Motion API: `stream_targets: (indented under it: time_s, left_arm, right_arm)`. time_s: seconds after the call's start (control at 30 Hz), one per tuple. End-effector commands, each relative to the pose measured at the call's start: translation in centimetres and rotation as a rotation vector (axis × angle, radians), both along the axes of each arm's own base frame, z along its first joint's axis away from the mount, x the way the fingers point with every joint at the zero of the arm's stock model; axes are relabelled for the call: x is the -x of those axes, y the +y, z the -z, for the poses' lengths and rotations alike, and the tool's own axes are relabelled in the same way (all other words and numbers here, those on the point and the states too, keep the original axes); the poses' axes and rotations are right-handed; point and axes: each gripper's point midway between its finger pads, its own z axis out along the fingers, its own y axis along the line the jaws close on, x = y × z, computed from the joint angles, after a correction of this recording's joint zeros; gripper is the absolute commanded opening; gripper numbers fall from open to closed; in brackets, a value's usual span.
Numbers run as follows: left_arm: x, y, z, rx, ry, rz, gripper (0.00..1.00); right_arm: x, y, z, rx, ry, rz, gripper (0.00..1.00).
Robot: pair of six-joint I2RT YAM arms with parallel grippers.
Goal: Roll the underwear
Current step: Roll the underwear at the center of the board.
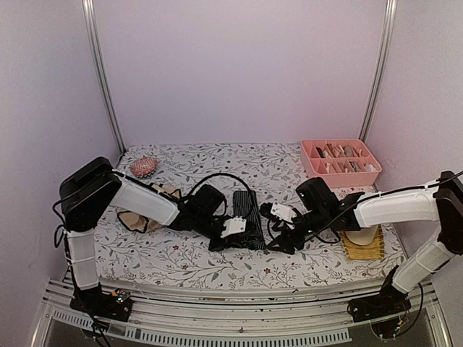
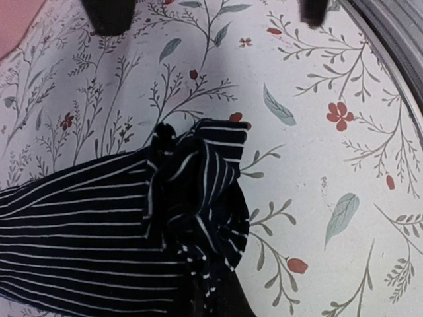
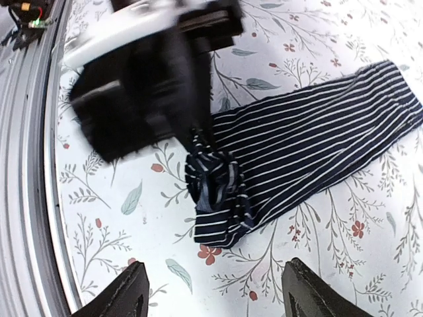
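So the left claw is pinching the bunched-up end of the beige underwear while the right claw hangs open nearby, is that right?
Not quite. The underwear pinched by the left claw is dark navy with thin pale stripes, not beige; the right wrist view shows it. The rest holds: its bunched-up end is pinched and the right claw hangs open nearby.

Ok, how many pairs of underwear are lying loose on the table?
2. The navy striped underwear lies in the middle; the beige underwear lies to the left, partly under the left arm. More may be hidden.
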Motion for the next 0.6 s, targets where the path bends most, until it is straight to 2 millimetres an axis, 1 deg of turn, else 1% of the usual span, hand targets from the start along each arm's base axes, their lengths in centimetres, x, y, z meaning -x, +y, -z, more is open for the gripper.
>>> stream_targets:
  time_s: [0.0, 0.03, 0.1, 0.2, 0.27, 0.37, 0.47, 0.53, 0.57]
  left_arm:
    - [0.9, 2.1, 2.5, -0.097, 0.286, -0.039, 0.00]
    - [0.3, 1.9, 2.3, -0.093, 0.315, -0.051, 0.00]
    - [-0.1, 2.0, 2.3, -0.097, 0.377, -0.068, 0.00]
    - [-1.0, 2.3, 2.4, -0.103, 0.446, -0.100, 0.00]
    - [-1.5, 2.3, 2.7, -0.124, 0.472, -0.119, 0.00]
    - [-1.7, 2.4, 3.4, -0.176, 0.534, -0.140, 0.00]
    - [-1.9, 2.4, 4.0, -0.212, 0.596, -0.167, 0.00]
    - [-2.3, 2.3, 4.0, -0.220, 0.632, -0.185, 0.00]
    - [-2.4, 2.4, 4.4, -0.231, 0.657, -0.198, 0.00]
  right_arm:
    - [-0.4, 0.9, -1.8, -0.016, -0.307, -0.065, 0.71]
    - [-0.1, 1.0, -1.9, -0.014, -0.342, -0.084, 0.71]
    - [0.6, 1.4, -1.9, -0.021, -0.406, -0.128, 0.71]
    - [1.6, 2.2, -1.3, -0.015, -0.523, -0.205, 0.70]
    - [2.1, 3.0, -0.9, 0.002, -0.591, -0.250, 0.70]
    - [2.8, 4.3, -0.5, 0.025, -0.661, -0.323, 0.68]
    - [3.0, 5.3, -0.2, 0.040, -0.706, -0.370, 0.63]
    - [2.9, 5.8, 0.5, 0.076, -0.736, -0.400, 0.58]
    - [2.9, 5.9, 1.1, 0.100, -0.738, -0.413, 0.54]
